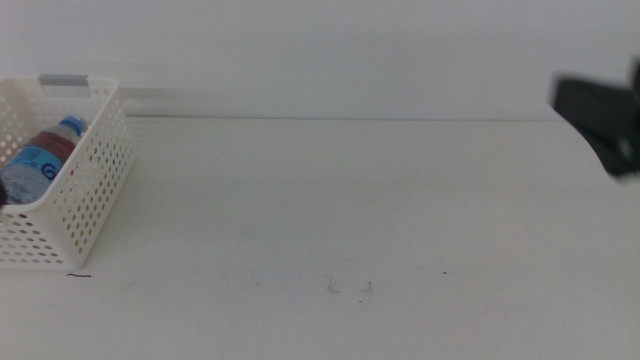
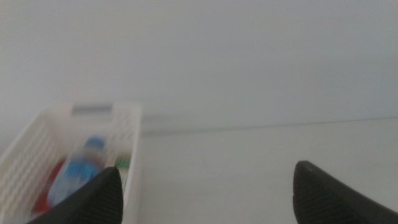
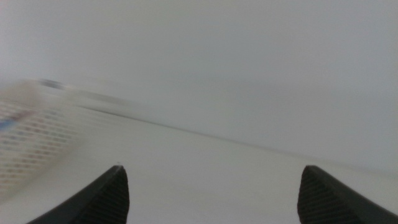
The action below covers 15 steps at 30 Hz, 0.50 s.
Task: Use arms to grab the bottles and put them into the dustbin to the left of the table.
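1. White lattice plastic forms the dustbin (image 1: 85, 185) at the table's (image 1: 340, 200) left edge, and the blue-capped water bottle (image 1: 40, 160) lies slanted inside it, cap toward the grey handle strip (image 1: 65, 82).
2. No bottle lies on the table in any view, so the sorting looks finished or nearly so.
3. The left wrist view looks down into the dustbin (image 2: 134, 155) and shows something red (image 2: 46, 196) and a bit of green (image 2: 122, 164) beside the water bottle (image 2: 78, 174); the middle view shows only a dark red patch there.
4. The left pincer (image 2: 202, 190) is spread wide and empty, near the dustbin.
5. The right pincer (image 3: 211, 193) is likewise wide apart and empty; the middle view shows a blurred dark part of the right arm (image 1: 600, 120) at the far right.
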### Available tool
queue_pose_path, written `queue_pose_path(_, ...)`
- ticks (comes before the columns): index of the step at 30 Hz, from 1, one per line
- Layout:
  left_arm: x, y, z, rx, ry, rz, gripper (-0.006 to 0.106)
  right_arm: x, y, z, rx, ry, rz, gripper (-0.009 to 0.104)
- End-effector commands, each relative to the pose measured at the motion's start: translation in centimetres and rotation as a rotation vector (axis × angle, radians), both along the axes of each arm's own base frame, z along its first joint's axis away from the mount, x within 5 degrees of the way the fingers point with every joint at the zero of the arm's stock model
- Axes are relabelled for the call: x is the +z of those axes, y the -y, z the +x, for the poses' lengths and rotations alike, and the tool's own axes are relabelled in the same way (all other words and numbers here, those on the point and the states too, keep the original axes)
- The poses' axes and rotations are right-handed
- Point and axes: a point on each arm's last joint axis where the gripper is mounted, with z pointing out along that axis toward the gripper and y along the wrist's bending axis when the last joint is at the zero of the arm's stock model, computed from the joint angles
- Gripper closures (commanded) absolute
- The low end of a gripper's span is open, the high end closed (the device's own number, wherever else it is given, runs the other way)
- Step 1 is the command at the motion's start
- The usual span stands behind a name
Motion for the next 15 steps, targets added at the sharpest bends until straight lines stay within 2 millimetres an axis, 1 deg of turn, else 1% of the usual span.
queue_pose_path(1, -2.2, -0.3, -0.5, 0.047, 0.008, -0.063, 0.007, -2.3, 1.9, -1.0, -0.085, 0.005, -0.002, 0.009)
queue_pose_path(3, -4.5, -0.5, -0.8, 0.085, -0.018, -0.068, 0.007, -4.3, 3.3, -2.5, -0.140, 0.000, -0.015, 0.009)
queue_pose_path(5, -6.5, -0.6, -1.2, 0.103, -0.030, -0.061, 0.007, -6.4, 4.4, -4.4, -0.189, 0.013, -0.015, 0.009)
queue_pose_path(8, -8.9, -0.6, -1.7, 0.105, -0.046, -0.059, 0.007, -9.2, 5.7, -6.9, -0.256, 0.053, -0.029, 0.009)
queue_pose_path(12, -11.6, -0.7, -1.9, 0.107, -0.067, -0.058, 0.007, -12.2, 6.6, -8.7, -0.345, 0.088, -0.021, 0.009)
queue_pose_path(15, -12.8, -0.7, -1.7, 0.113, -0.043, -0.056, 0.007, -14.2, 6.9, -9.6, -0.387, 0.111, -0.017, 0.009)
